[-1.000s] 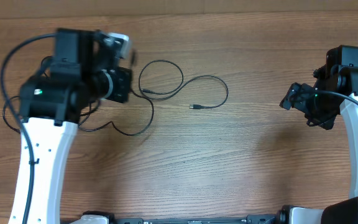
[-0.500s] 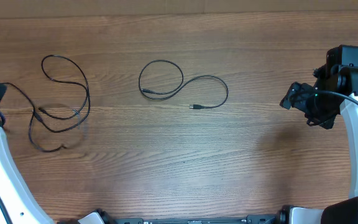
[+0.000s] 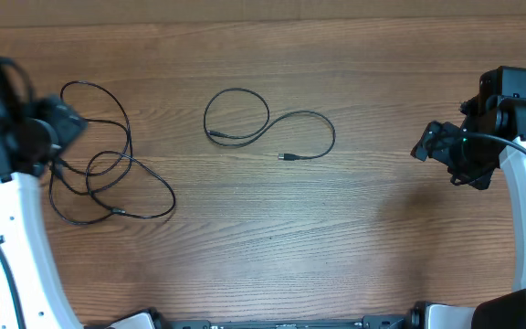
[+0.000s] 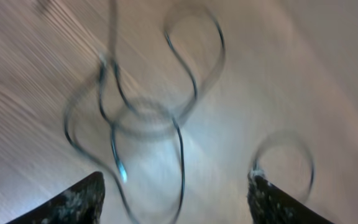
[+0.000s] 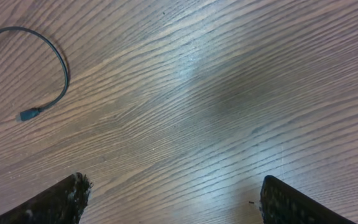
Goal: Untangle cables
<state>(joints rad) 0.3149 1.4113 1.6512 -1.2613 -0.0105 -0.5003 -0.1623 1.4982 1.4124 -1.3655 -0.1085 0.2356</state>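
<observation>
The counter [image 3: 263, 265] fills every view: warm brown wood with a fine, wavy grain running from side to side. Along its far edge lies a paler strip [image 3: 272, 9], set off from the rest by a thin straight line. Well below that strip, toward the right, a faint soft shadow [image 3: 395, 215] darkens the grain. The light is even and soft, and just below the strip the surface looks matte. In the right wrist view a pale, cool sheen [image 5: 191, 68] crosses the grain in a slanting band. The left wrist view is blurred, the wood washed pale by a bluish glare [image 4: 166, 155].
</observation>
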